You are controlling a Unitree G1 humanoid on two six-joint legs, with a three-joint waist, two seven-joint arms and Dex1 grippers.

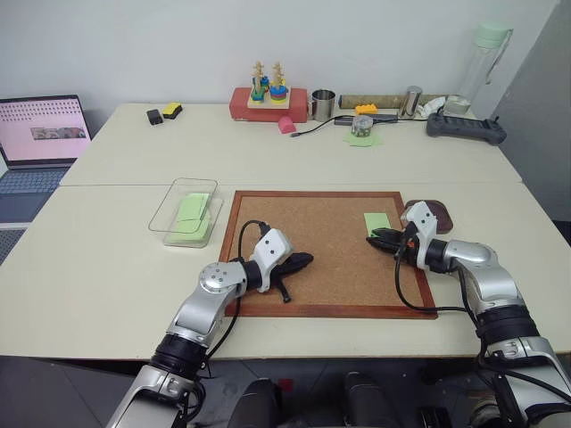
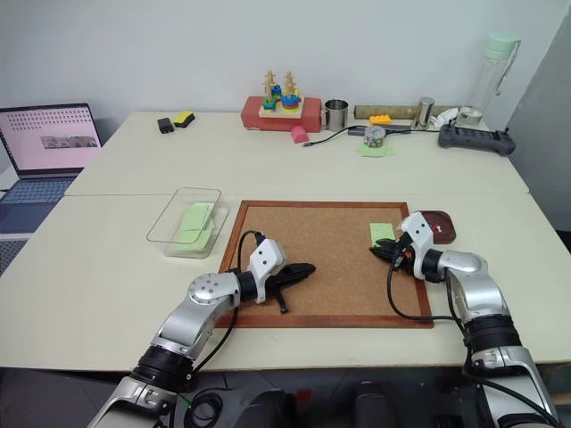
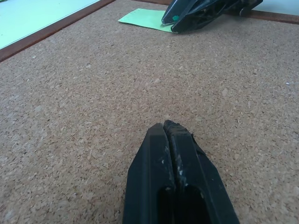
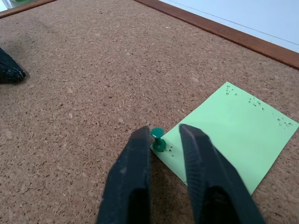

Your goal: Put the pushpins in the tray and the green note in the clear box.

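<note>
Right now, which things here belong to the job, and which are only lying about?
Job: green pushpin, green note, tray, clear box, right gripper.
Lying about: laptop, metal cup, power strip, stacking toy.

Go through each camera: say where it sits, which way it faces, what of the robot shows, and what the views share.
Left eye, right eye: on the head, looking forward and down over the cork board; both arms show.
Left wrist: on the left arm, along the shut left gripper, low over the cork.
Right wrist: on the right arm, along the right gripper, its fingers either side of the green pushpin.
Shared: both wrist views show the green note; each shows the other gripper.
</note>
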